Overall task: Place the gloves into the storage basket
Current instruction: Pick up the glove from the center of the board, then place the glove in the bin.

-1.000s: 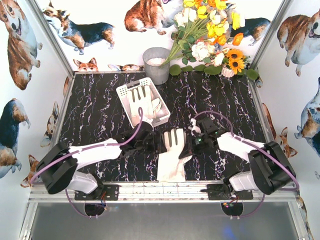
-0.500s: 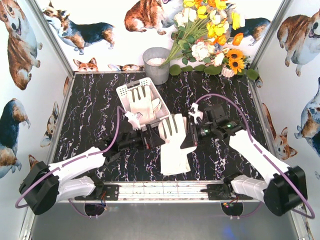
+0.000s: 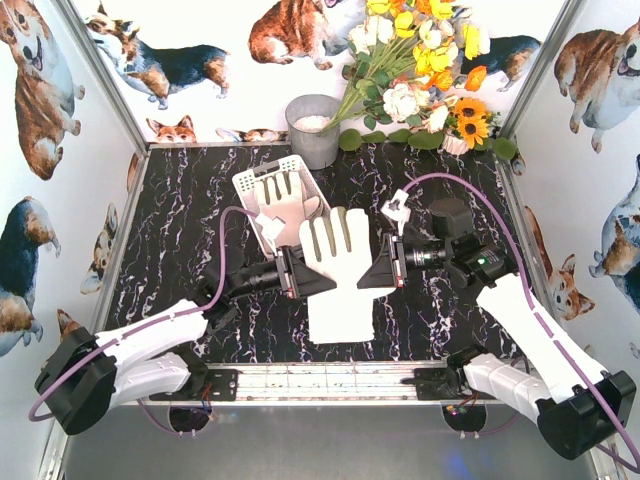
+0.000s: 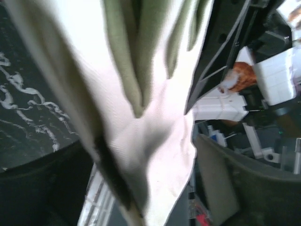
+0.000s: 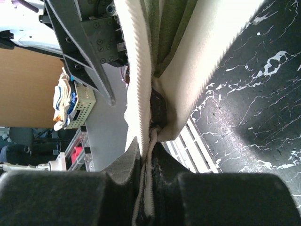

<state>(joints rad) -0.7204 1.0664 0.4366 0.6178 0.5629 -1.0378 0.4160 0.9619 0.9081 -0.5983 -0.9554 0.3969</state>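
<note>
A cream-white glove [image 3: 338,275] with grey finger patches hangs in the air above the table's middle, held from both sides. My left gripper [image 3: 297,272] is shut on its left edge; in the left wrist view the glove [image 4: 141,94] runs down the middle. My right gripper [image 3: 384,268] is shut on its right edge, with the fabric [image 5: 146,155] pinched between the jaws. The white slotted storage basket [image 3: 246,182] stands behind the held glove, with another glove [image 3: 282,208] lying in it.
A grey metal bucket [image 3: 313,130] stands at the back centre. A bunch of flowers [image 3: 425,70] lies at the back right. The dark marbled table [image 3: 180,230] is walled by panels with dog pictures.
Both grippers have lifted the glove off the table and carried it up and back toward the basket. Both arms have stretched forward.
</note>
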